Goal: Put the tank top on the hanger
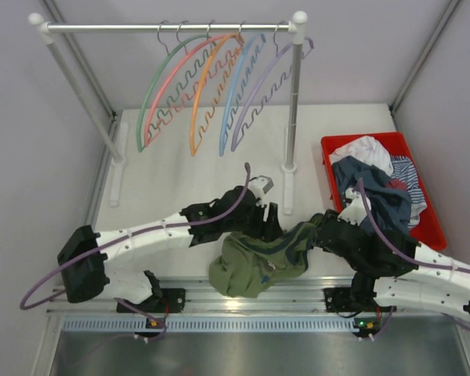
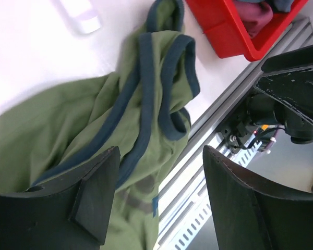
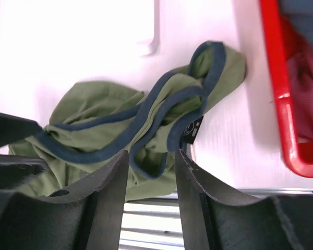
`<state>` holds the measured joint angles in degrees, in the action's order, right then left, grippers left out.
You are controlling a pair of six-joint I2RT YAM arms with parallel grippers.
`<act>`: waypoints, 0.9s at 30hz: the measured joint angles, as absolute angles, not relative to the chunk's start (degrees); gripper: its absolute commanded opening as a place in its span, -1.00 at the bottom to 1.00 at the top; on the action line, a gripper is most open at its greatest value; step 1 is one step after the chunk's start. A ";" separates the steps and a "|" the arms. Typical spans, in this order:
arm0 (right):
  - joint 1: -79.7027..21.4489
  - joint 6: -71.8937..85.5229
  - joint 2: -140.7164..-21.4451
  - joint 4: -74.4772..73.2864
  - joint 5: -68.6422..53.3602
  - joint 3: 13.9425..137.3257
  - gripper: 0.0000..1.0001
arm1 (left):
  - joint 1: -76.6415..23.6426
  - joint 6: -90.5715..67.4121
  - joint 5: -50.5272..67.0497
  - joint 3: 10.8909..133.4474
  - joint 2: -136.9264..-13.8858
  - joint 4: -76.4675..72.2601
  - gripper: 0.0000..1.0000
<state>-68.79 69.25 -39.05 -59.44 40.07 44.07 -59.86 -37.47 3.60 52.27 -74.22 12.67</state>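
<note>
At the near edge of the counter (image 1: 164, 180), right by the metal rail (image 1: 298, 301): the tank top (image 1: 254, 262), green with dark blue edges, all bunched up in a heap. One bit of it over the rail. Not on any hanger yet.

At the middle of the heap's back edge, low over it: the left end effector (image 2: 159, 200), fingers (image 2: 94, 192) spread wide, nothing pinched, green cloth under the gap.

Just right of the heap: the right end effector (image 3: 151, 203), its two black fingers apart too, but closer together. Nothing held there either. A loop of the blue edge just past the tips.

A bit farther back, on the right side: a red bin (image 1: 325, 157) full of other clothes, with a white cloth (image 1: 364, 149) on top and a dark blue garment (image 1: 376, 196) next to it.

Far at the back: a rack with a silver bar (image 1: 172, 27) on two white poles. On the bar, thin curvy hangers in a row. First on the left, the green hanger (image 1: 150, 82). Next to it, the other hangers (image 1: 193, 147): pink, orange, blue and purple. All well apart from the tank top.
</note>
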 measured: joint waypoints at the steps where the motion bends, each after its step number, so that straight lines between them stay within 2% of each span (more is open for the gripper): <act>1: -68.45 69.17 -38.98 -60.25 40.91 44.80 -0.18 | -60.64 -37.01 3.44 53.52 -76.18 11.73 0.38; 12: -67.31 67.00 -38.28 -64.18 43.70 48.18 -0.23 | -62.19 -28.56 2.33 69.08 -101.78 6.39 0.19; 15: -67.29 66.52 -37.76 -64.55 43.77 48.18 -0.23 | -61.14 -27.49 3.79 69.63 -104.38 6.37 0.16; 27: -66.85 65.93 -36.99 -64.86 43.70 48.12 -0.23 | -57.82 -28.01 16.12 69.76 -109.36 0.25 -0.18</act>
<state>-66.85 65.93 -36.99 -64.86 43.70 48.12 -57.82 -28.01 16.12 69.76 -109.36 0.25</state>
